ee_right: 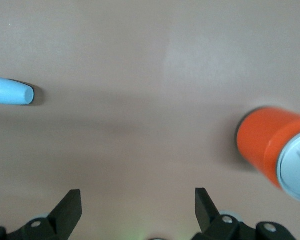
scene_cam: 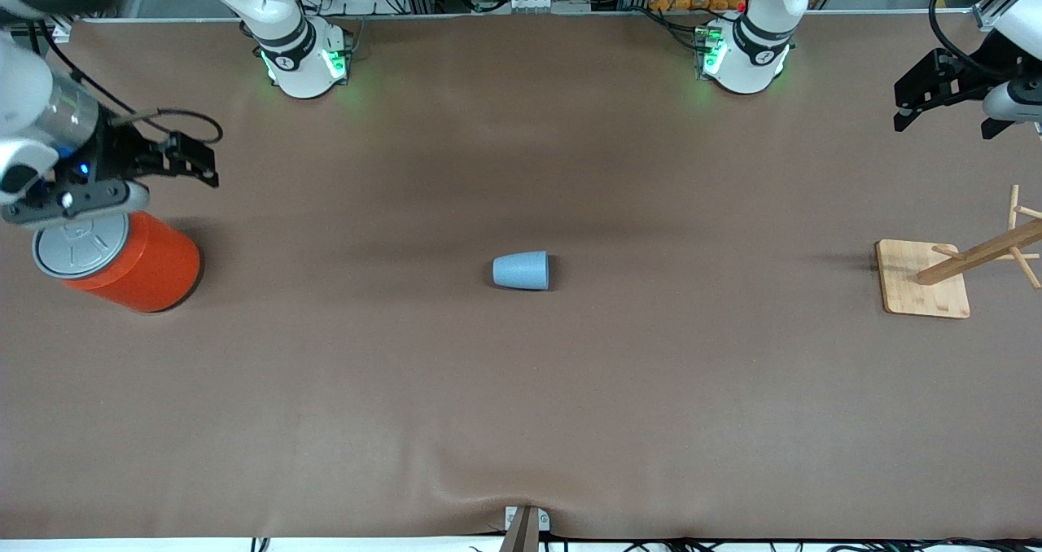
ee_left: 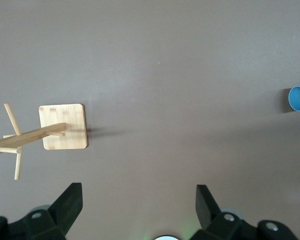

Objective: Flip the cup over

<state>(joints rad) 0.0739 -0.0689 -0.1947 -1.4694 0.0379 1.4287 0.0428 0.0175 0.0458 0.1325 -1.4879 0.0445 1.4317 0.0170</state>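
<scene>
The small light-blue cup (scene_cam: pixel 521 270) lies on its side in the middle of the brown table, its mouth toward the left arm's end. In the left wrist view the cup (ee_left: pixel 299 98) shows its darker blue inside; the right wrist view shows the cup's closed end (ee_right: pixel 10 91). My left gripper (scene_cam: pixel 948 120) hangs open and empty at the left arm's end, waiting; its own view shows it (ee_left: pixel 138 192) with the jaws wide apart. My right gripper (scene_cam: pixel 203 161) hangs open and empty over the right arm's end, also wide apart in its own view (ee_right: pixel 138 197).
A large orange can (scene_cam: pixel 122 259) with a grey pull-tab top stands under the right arm and shows in the right wrist view (ee_right: pixel 270 150). A wooden peg rack on a square base (scene_cam: pixel 924 279) stands at the left arm's end, also in the left wrist view (ee_left: pixel 63 126).
</scene>
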